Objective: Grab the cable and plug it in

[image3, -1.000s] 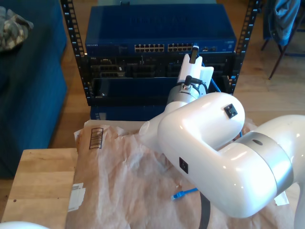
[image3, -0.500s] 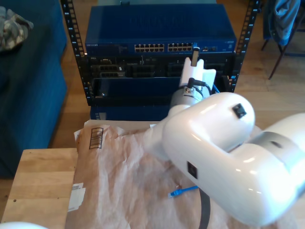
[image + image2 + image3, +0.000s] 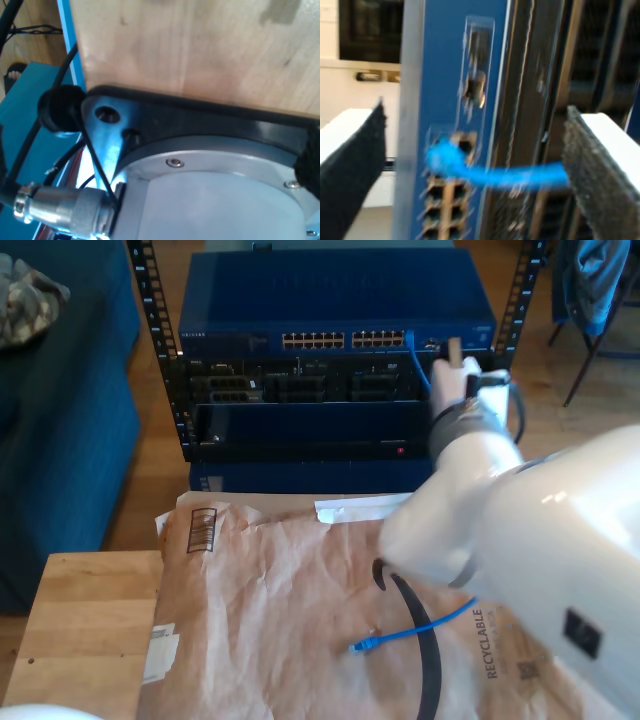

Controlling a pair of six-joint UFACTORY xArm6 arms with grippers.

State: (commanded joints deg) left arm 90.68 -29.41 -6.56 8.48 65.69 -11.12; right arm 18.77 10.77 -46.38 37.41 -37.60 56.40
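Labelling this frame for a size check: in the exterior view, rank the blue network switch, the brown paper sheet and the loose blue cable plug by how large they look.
1. Brown paper sheet, though it lies nearer the camera.
2. Blue network switch.
3. Loose plug of the blue cable, far the smallest.

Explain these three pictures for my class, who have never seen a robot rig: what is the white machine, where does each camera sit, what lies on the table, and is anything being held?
The white machine is a robot arm with a gripper.

The exterior view looks from behind the arm at a rack of blue network equipment. One wrist view looks out between my second gripper and its dark pads. They stand apart, with the blue cable running from a socket in the equipment across to one pad.

The other wrist view sits close to metal parts and a wooden surface.

On the table, brown packing paper lies spread, with the cable's free plug on it.
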